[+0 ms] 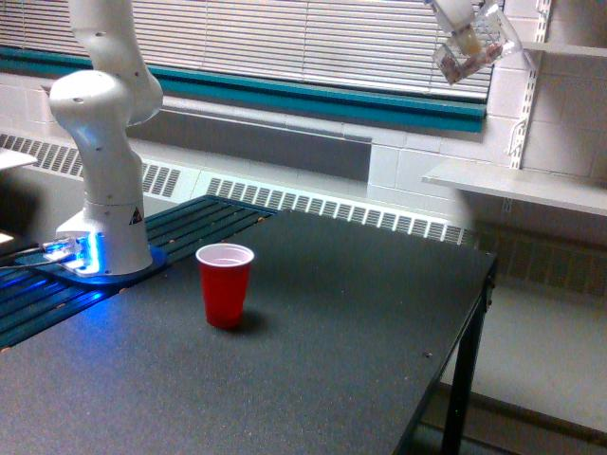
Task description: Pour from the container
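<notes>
High at the top of the exterior view's right, the clear container (471, 53) hangs tilted in the air, with small brownish-red bits showing inside it. My gripper (465, 24) is shut on the container from above; only its lower end shows at the frame's top edge. Far below and to the left, a red plastic cup (225, 284) with a white inside stands upright on the dark table (360, 360). The container is well away from the red cup, both sideways and in height.
My arm's white base (104, 190) stands on the table's left end, with blue light at its foot. A white shelf (522, 185) juts from the wall on the right. Window blinds (303, 43) and a radiator grille (332, 204) run behind. The table's right edge (474, 322) drops to the floor.
</notes>
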Motion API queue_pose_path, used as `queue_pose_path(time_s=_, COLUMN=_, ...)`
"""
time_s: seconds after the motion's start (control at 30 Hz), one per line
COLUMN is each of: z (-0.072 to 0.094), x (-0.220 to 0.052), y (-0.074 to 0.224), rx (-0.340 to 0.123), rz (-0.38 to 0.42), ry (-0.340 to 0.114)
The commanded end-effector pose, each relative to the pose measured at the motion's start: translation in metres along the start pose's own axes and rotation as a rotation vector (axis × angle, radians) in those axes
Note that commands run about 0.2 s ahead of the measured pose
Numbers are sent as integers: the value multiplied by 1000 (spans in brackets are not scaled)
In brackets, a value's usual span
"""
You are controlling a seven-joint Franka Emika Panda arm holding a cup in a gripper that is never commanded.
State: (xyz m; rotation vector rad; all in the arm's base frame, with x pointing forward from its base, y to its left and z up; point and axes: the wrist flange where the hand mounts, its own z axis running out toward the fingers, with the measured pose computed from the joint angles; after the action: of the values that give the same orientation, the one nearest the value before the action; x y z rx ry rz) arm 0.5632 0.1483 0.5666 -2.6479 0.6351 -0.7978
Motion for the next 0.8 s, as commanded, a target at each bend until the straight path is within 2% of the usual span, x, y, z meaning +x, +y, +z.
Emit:
queue_pose_path(time_s=0.03, z=2, x=-1, y=-2, rx=3, rz=-12, ry=-1)
queue_pose_path(time_s=0.23, z=7, x=-3, y=3, rx=14, rz=-17, ry=12)
queue_pose_path(time_s=0.4, z=8, x=0, y=14, rx=-1, rz=-32, ry=19)
queue_pose_path(time_s=0.6, z=8, x=3, y=39, rx=-50, rz=-45, ry=28)
queue_pose_path(time_s=0.8, z=3, x=5, y=71, rx=-120, rz=-54, ry=36)
